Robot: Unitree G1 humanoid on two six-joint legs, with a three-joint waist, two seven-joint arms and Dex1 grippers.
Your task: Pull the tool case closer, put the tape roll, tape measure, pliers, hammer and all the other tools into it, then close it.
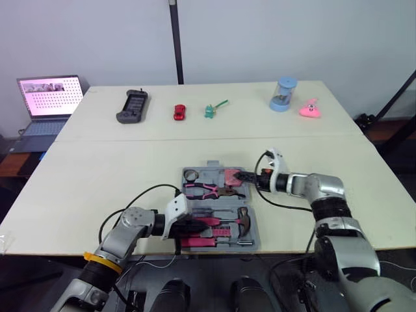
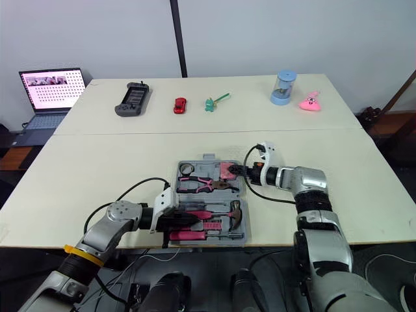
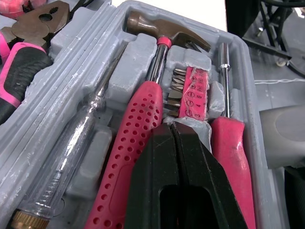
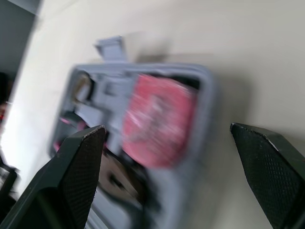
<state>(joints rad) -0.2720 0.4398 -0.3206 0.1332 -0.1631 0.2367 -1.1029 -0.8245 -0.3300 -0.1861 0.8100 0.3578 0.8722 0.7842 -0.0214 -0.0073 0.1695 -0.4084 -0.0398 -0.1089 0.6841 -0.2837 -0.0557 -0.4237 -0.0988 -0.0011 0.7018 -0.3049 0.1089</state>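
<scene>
L gripper (image 3: 172, 129) has its two black fingers pressed together w/ nothing seen btwn them. The tips are low over the near half of the tool case (image 1: 255, 218), above the gap btwn the hammer (image 3: 157, 71) grip and the pink bit holder (image 3: 191, 93); can't tell if they touch the tray. R gripper (image 4: 167, 130) is spread wide, holding nothing. It reaches in from the robot's R at the case's far R corner, fingers aimed at the pink tape measure (image 4: 157, 119) sitting in its pocket there. Case is grey, open, lying on the table (image 1: 97, 175) near the front edge, btwn the two arms. Far row inside: tape roll (image 1: 190, 174) at L, tape measure at R; pliers (image 1: 207, 190) w/ pink-black grips lie across just nearer. Near half: hammer w/ pink dotted grip, head toward R. A pink-handled screwdriver (image 3: 228, 152) lies beside the bit holder, and a clear-handled tester screwdriver (image 3: 71, 157) on the hammer's other side. Far part of table, well apart from the case: dark game console (image 1: 132, 106), red toy car (image 1: 179, 112), green toy (image 1: 212, 109), blue jar (image 1: 283, 94), pink toy (image 1: 310, 108). Laptop (image 1: 49, 97) w/ lit screen sits beyond the table's far L corner.
</scene>
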